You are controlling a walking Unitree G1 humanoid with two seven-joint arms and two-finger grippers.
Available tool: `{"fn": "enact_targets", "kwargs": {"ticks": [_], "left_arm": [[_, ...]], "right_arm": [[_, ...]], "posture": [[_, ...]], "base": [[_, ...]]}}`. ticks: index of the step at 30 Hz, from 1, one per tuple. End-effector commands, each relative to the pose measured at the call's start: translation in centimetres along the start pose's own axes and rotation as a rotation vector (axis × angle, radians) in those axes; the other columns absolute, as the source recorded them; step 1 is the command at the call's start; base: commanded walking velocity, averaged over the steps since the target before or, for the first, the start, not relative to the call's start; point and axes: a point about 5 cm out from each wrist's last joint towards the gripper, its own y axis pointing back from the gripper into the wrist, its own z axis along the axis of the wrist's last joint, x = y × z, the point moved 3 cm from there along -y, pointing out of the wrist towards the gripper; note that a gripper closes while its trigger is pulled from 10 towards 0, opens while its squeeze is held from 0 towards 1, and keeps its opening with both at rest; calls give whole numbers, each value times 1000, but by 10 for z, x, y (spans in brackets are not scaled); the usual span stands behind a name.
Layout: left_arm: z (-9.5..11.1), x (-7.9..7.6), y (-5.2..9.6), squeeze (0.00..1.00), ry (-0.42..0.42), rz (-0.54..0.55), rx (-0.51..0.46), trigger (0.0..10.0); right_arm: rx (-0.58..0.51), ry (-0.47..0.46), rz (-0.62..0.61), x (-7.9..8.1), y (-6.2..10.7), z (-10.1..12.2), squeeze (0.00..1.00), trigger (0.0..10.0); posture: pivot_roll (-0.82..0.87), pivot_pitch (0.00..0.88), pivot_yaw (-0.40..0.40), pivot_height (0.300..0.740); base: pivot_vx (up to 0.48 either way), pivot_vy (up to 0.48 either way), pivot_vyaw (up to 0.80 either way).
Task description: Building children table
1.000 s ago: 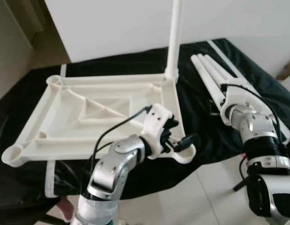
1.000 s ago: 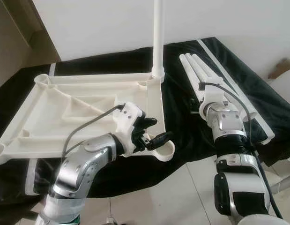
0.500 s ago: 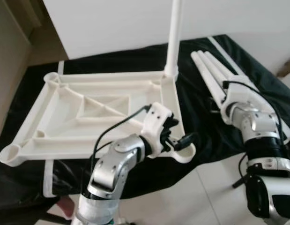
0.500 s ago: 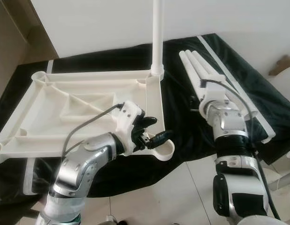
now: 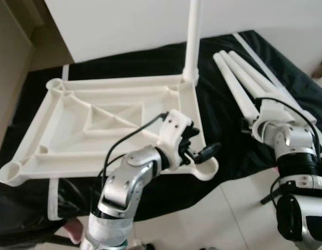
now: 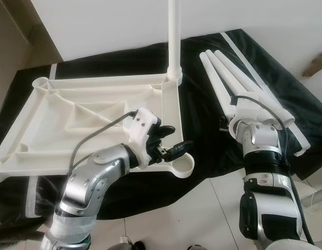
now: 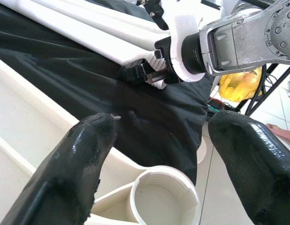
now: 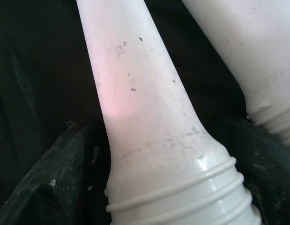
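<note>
Your left pincer (image 6: 168, 139) hangs released over the upturned tabletop's (image 6: 72, 125) near-right socket (image 7: 164, 193), one leg (image 6: 174, 36) already upright in the far-right socket. Beside the tabletop on the black cloth (image 6: 202, 130) (three loose legs (image 6: 231, 78) there), your right pincer (image 8: 149, 187) is open around one leg's (image 8: 145, 103) threaded end.
</note>
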Motion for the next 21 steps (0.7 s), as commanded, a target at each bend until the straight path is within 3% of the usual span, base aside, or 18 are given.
{"fn": "enact_targets", "kwargs": {"ticks": [1,2,3,4,9,11,12,13,14,17,21], "left_arm": [[-2,6,-1,0,6,82,6,10000],[-2,6,-2,0,4,85,7,10000],[-2,6,-2,0,4,85,7,10000],[-2,6,-2,0,3,87,7,10000],[-1,8,-2,0,-2,93,5,10000],[0,10,-1,0,-11,104,0,10000],[2,12,-1,0,-18,110,-2,10000],[3,13,0,0,-23,115,-4,10000],[4,15,0,0,-28,122,-7,10000],[5,18,0,0,-33,130,-11,10000],[8,21,-2,0,-48,137,-19,10000]], "right_arm": [[70,-7,64,13,-2,-21,0,4510],[71,1,110,21,1,-25,0,1059],[71,1,110,21,1,-25,0,1059],[70,4,117,23,2,-26,0,0],[78,-8,143,31,6,-34,0,0],[97,-28,178,42,13,-46,0,0],[84,-25,180,46,18,-51,0,4314],[72,-23,180,49,21,-54,0,4314],[70,-30,182,52,25,-58,0,10000],[73,-44,187,54,30,-64,0,10000],[-6,-32,149,50,38,-65,0,10000]], "posture": [[-23,120,82,740],[-21,120,81,740],[-21,120,81,740],[-21,120,81,740],[-10,108,76,740],[-3,98,72,740],[3,92,68,740],[3,92,68,740],[6,80,63,740],[6,80,63,740],[8,53,48,740]], "base": [[0,0,0],[0,0,0],[0,0,0],[0,0,0],[0,0,0],[0,0,0],[0,0,0],[0,0,0],[0,0,0],[0,0,0],[0,0,0]]}}
